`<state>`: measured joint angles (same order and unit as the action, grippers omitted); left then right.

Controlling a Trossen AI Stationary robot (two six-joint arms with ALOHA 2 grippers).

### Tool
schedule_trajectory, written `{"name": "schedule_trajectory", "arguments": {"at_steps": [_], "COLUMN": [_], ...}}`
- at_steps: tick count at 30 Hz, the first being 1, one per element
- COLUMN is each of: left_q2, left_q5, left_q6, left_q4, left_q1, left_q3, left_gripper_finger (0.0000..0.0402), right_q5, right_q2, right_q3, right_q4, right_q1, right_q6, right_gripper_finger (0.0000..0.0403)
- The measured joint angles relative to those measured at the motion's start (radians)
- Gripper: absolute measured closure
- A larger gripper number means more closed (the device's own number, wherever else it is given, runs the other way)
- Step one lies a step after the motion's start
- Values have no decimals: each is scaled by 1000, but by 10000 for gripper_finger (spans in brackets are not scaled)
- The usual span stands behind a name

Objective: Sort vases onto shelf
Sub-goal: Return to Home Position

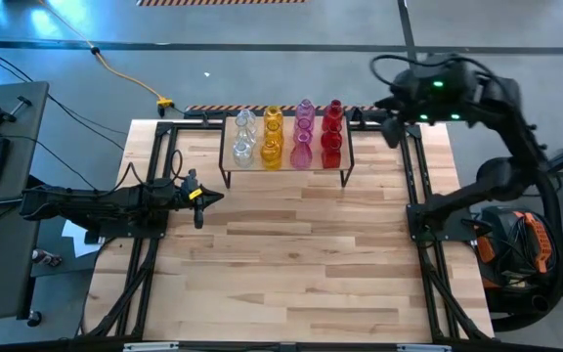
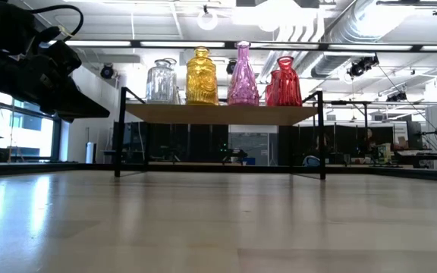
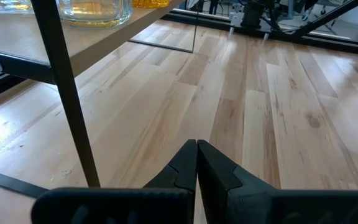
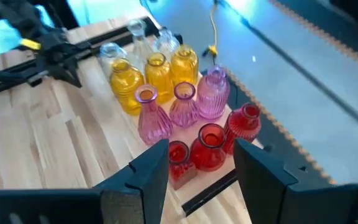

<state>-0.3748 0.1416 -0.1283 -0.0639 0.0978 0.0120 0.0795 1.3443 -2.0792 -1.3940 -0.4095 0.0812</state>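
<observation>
The left gripper (image 1: 208,198) lies low over the table (image 1: 291,264), near its left edge and in front of the shelf's left end. Its fingers (image 3: 179,168) are pressed together with nothing between them; the left wrist view shows them over bare planks, just beside a black shelf leg (image 3: 67,93).

The right gripper (image 1: 391,125) hangs raised off the right end of the shelf (image 1: 286,169), near the table's far right corner. Its jaws stand well apart and empty, and in the right wrist view it (image 4: 201,149) looks down on the rows of vases from above.

The shelf stands at the far middle of the table, and all the vases are on its wooden top (image 2: 218,114). They are upright in four columns of three, sorted by colour. From left to right in the high view come the clear vases (image 1: 243,137), the yellow vases (image 1: 272,137), the pink vases (image 1: 303,135) and the red vases (image 1: 331,137). The columns stand close side by side. In the low view the front vase of each column shows in line along the shelf edge: clear (image 2: 161,82), yellow (image 2: 201,77), pink (image 2: 243,76), red (image 2: 283,83).
</observation>
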Motion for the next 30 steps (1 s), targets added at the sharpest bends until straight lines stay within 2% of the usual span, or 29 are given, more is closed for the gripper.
{"name": "schedule_trajectory", "arguments": {"at_steps": [5,8,12,18,24,30], "left_q2": [0,0,0,0,0,0], "left_q5": [0,0,0,0,0,0], "left_q6": [0,0,0,0,0,0], "left_q4": [0,0,0,0,0,0], "left_q1": [0,0,0,0,0,0], "left_q3": [0,0,0,0,0,0], "left_gripper_finger": [398,398,398,398,398,398], "right_q5": [-37,-62,-107,-214,-200,-179], "right_q2": [-85,-176,-357,-673,-989,-1216], "right_q3": [15,130,409,885,1296,1635], "right_q4": [22,89,273,671,975,1264], "right_q1": [0,0,0,0,0,0], "right_q6": [-84,-118,-142,-237,-186,-142], "right_gripper_finger": [242,242,242,242,242,242]}}
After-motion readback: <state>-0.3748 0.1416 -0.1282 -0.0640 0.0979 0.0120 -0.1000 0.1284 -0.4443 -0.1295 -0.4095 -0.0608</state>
